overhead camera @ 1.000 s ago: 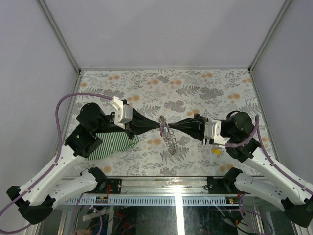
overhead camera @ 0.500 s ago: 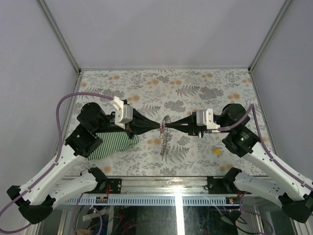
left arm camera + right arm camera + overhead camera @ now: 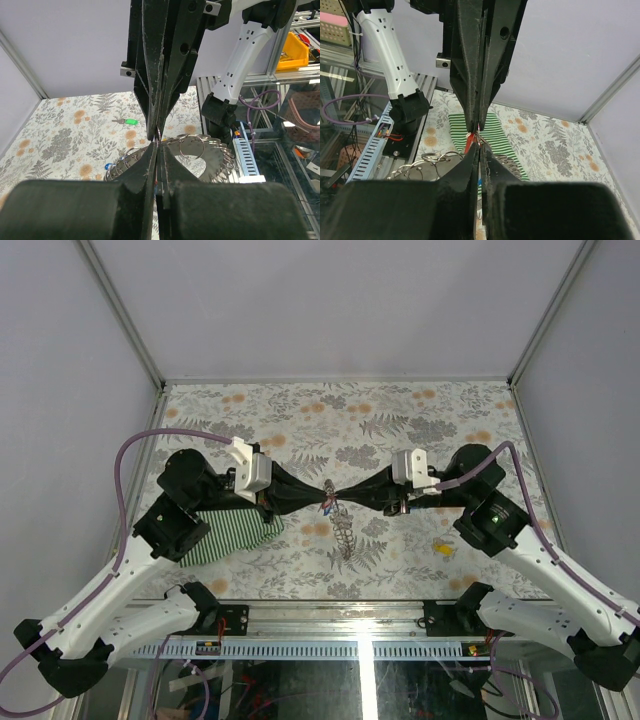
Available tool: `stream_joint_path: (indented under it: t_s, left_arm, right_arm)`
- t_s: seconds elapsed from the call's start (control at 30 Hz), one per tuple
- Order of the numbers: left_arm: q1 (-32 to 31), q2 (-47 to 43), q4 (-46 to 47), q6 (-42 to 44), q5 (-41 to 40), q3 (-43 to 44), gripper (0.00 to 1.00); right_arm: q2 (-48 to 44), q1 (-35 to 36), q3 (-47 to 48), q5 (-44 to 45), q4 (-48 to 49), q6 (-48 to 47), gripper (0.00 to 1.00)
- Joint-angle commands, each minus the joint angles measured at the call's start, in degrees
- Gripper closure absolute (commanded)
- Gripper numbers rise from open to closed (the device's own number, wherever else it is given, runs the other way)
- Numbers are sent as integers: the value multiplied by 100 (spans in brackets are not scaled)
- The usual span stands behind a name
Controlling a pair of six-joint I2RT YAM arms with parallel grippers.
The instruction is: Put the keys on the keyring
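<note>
My two grippers meet tip to tip above the middle of the table. The left gripper is shut, and a red key hangs at its tips by a small loop. The right gripper is shut on the keyring, a silvery toothed loop that dangles below the tips. The exact pinch points are hidden between the pads. A yellow key, a green key and a blue key lie loose on the table.
A green striped cloth lies under the left arm's forearm. Floral cloth covers the table, with grey walls on three sides and the metal rail at the near edge.
The right wrist has rolled over, so its white camera mount went from the near side to the top. The keyring swung from slanting down-right to hanging nearly straight and back. The left arm stayed still.
</note>
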Motion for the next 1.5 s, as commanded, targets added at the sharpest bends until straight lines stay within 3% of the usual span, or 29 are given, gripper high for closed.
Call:
stream_joint_path:
  t_s: [0.0, 1.07, 1.47]
  left_arm:
    - [-14, 9, 64, 24, 112, 204, 100]
    - [-8, 34, 11, 60, 102, 216, 100]
    - [-8, 19, -53, 98, 50, 180, 100]
  right_arm:
    - [66, 53, 435, 268, 36, 142, 100]
    - [369, 53, 1233, 1088, -1110, 614, 100]
    - [348, 46, 1251, 1367, -985, 984, 100]
